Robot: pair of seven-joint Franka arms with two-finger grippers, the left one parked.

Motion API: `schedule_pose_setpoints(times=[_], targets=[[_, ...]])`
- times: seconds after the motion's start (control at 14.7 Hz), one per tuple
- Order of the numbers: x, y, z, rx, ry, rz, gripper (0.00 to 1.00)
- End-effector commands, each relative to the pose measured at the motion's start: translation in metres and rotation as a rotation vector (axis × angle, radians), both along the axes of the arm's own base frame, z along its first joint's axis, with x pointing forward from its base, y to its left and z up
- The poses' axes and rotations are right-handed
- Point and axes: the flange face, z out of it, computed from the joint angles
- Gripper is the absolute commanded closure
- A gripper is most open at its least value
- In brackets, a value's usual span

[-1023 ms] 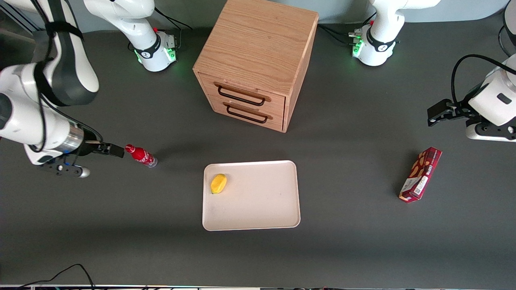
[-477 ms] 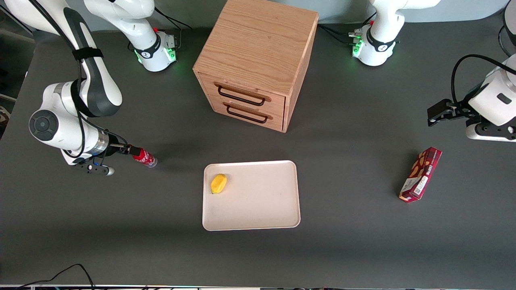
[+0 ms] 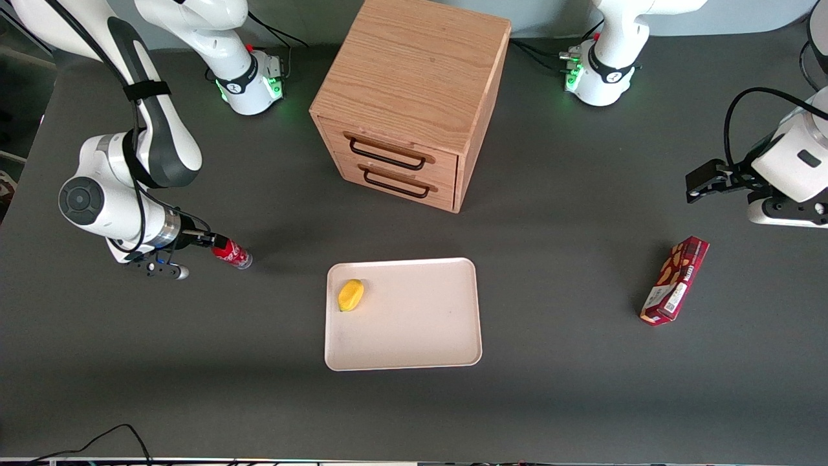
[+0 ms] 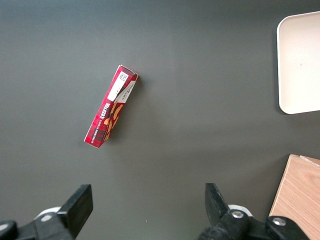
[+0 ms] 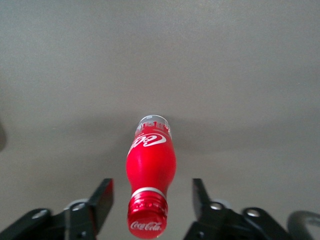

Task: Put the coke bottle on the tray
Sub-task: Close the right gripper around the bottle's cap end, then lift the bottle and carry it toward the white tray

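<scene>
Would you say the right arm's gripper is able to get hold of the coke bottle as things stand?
Probably yes: the gripper is open with its fingers either side of the coke bottle at the cap end, and nothing lies between them.

A: Anything readable near the gripper [image 5: 152,200]?

B: Yes. The coke bottle [image 5: 150,165] between its spread fingers has white "Coca-Cola" script on the red cap, and more white script on the body, seen upside down.

A: And the snack box [image 4: 110,104], well away from the gripper?

B: Print there, too small to read.
</scene>
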Motion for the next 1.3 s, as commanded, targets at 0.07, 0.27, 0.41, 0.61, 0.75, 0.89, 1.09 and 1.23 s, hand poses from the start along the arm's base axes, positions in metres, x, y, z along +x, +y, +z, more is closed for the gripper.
schedule_pose_setpoints(times=[0.07, 0.27, 0.41, 0.61, 0.75, 0.89, 1.09, 1.23], targets=[[-0.002, 0.003, 0.005, 0.0, -0.012, 0.007, 1.0], [0.0, 0.008, 0.017, -0.003, -0.026, 0.008, 1.0], [0.005, 0.017, 0.036, -0.003, -0.037, 0.018, 1.0], [0.03, 0.051, 0.119, 0.003, -0.081, 0.03, 1.0], [0.044, 0.089, 0.167, 0.025, -0.148, 0.039, 1.0], [0.061, 0.129, 0.182, 0.051, -0.194, 0.066, 1.0], [0.092, 0.174, 0.167, 0.101, -0.197, 0.056, 1.0], [0.111, 0.195, 0.143, 0.117, -0.184, 0.043, 1.0]])
